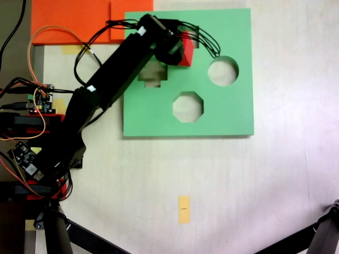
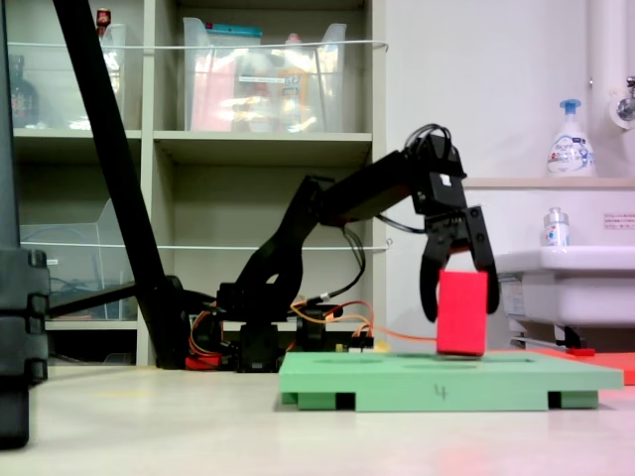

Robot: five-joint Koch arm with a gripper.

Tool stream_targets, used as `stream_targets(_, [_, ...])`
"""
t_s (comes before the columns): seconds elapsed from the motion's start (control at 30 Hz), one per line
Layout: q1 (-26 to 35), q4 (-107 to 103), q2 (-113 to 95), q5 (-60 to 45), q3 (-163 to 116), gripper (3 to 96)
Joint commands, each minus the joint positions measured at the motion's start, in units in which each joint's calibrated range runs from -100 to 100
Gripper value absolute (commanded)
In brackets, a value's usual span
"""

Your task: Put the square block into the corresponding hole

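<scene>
Flat green foam board (image 2: 437, 382) lies foremost, with round, octagonal and cross-shaped cut-outs. Above its far edge, the black gripper (image 2: 458, 297) clasps the smooth red square block (image 2: 462, 312), its base touching the board's surface.

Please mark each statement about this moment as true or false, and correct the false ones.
1. The gripper holds the red square block between its fingers. True.
2. The block lies flat on the bare table, away from the green board. False: in the second exterior view it stands over the board, at or just above its top surface.
3. The round cut-out and the octagonal cut-out are both empty. True.
4. The block already sits sunk in the square hole. False: most of its height shows above the board, and the arm hides that part of the board in the first exterior view.
5. The board is blue. False: it is green.
</scene>
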Motion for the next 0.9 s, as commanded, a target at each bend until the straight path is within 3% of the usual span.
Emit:
stream_targets(0.03, [0.44, -0.78, -0.46, -0.73, 3.4, 14.0])
stream_targets(0.9, [2.2, 15.97, 6.53, -1.71, 5.4, 18.8])
